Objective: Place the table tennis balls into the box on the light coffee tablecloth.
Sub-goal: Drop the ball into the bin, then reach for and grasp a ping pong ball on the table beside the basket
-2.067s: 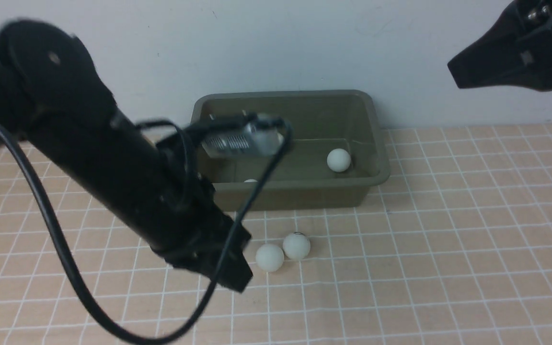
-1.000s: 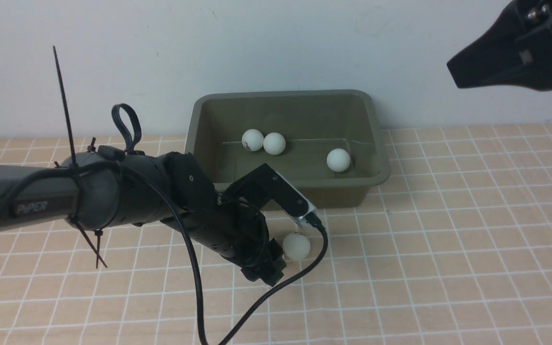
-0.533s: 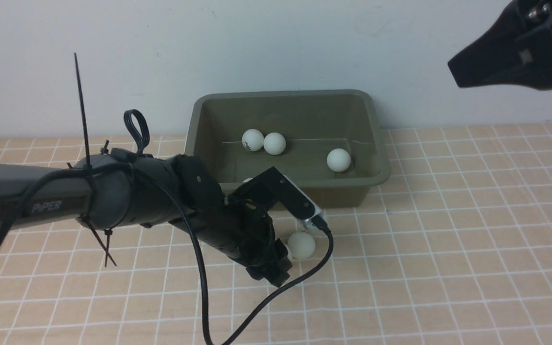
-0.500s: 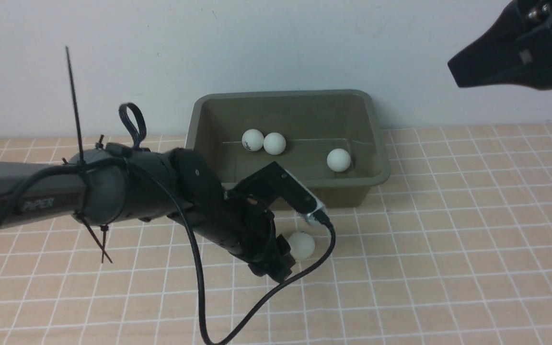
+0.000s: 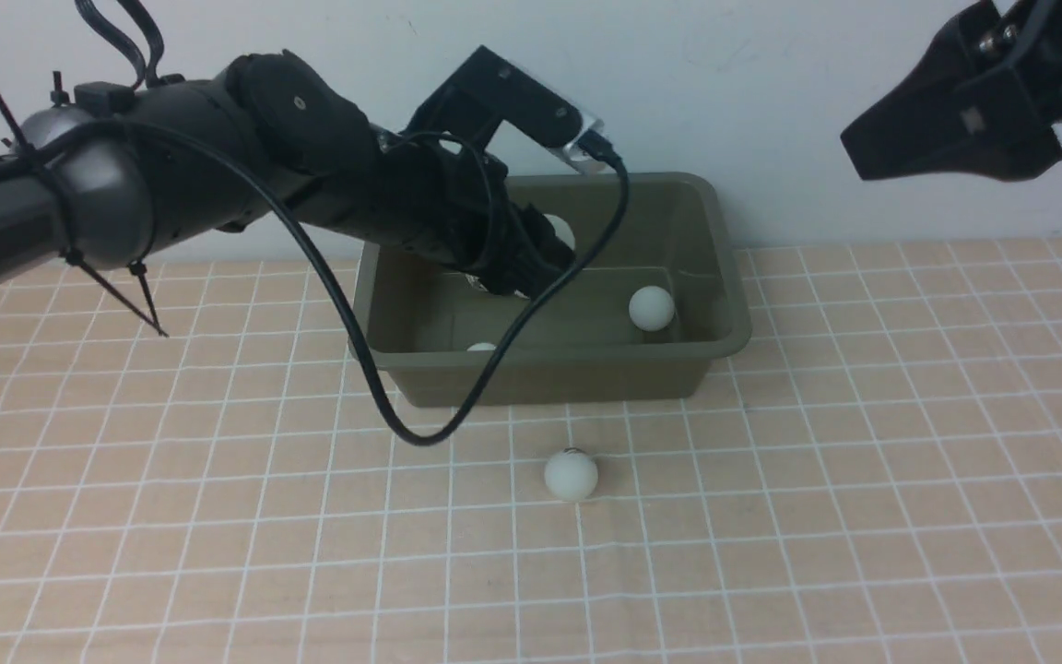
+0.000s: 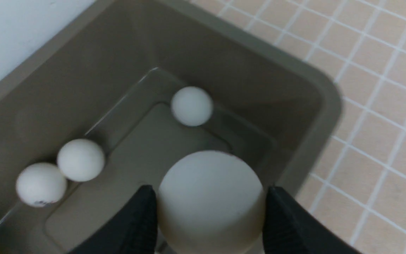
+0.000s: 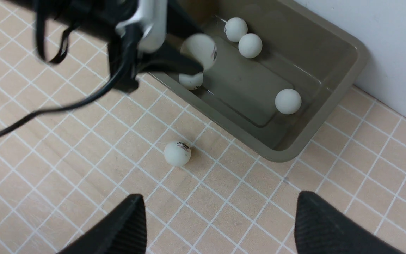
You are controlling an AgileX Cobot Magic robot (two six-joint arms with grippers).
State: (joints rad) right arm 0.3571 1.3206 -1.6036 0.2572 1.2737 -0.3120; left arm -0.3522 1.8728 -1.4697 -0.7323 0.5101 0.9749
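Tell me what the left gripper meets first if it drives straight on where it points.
Likely the bare floor of the box, the ball in the left gripper touching first; depth unclear.

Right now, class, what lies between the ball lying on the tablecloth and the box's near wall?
Only bare tablecloth lies between the ball and the box, shown in the front view.

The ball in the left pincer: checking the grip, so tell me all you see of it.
The held ball is round, matte white, with a small dark print at one edge. The left pincer clamps it between two black fingers, one each side. It hangs over the open olive box, touching nothing else.
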